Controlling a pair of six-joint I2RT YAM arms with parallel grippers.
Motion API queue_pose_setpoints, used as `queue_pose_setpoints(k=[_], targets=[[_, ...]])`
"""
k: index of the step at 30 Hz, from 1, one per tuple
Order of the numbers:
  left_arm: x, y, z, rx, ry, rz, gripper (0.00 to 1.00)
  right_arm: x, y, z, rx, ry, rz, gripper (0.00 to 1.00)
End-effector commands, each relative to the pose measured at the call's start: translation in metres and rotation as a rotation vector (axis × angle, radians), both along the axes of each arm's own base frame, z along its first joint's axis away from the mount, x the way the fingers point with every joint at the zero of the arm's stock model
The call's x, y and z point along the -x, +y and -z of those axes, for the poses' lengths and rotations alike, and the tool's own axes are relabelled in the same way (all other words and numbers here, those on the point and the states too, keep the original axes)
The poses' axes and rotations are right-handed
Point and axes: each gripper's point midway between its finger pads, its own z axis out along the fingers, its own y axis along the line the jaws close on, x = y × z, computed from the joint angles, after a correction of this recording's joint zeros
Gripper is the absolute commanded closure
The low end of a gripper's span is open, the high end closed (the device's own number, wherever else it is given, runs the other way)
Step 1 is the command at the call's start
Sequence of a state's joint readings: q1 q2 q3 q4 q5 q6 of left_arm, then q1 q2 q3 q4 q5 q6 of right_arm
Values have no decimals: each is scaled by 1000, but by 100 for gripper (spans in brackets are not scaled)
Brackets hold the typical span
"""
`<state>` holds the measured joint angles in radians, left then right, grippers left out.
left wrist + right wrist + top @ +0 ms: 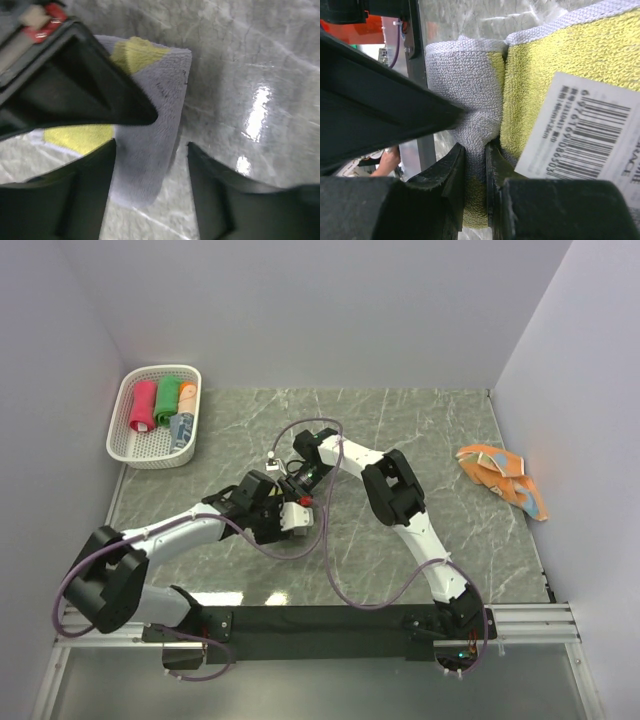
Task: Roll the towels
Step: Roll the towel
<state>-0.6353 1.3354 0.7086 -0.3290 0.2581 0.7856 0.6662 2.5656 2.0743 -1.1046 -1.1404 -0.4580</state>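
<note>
I find rolled towels (160, 405) in the basket (125, 445) at the far-left corner of the table (420, 430). A loose towel (505, 475) lies at the right edge, a folded towel (150, 165) at centre.

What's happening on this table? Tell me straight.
Both arms meet over a grey and yellow towel mid-table. The right gripper pinches a fold of it; the left gripper stands open astride its edge. Rolled towels sit in the white basket, and an orange towel lies crumpled at the right.
</note>
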Motion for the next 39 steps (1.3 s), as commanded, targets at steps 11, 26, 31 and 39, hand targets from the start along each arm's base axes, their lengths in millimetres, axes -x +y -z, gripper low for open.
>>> queue_pose_setpoints(k=[11, 26, 31, 39], targets=[[40, 28, 57, -189, 180, 86, 81, -26, -21, 17, 98, -88, 51, 73], [43, 22, 46, -109, 559, -56, 90, -160, -100, -103, 113, -556, 431, 35], [25, 28, 40, -95, 766, -146, 88, -174, -139, -148, 99, -679, 533, 35], [-38, 22, 34, -45, 921, -220, 82, -139, -167, -186, 44, -802, 565, 40]])
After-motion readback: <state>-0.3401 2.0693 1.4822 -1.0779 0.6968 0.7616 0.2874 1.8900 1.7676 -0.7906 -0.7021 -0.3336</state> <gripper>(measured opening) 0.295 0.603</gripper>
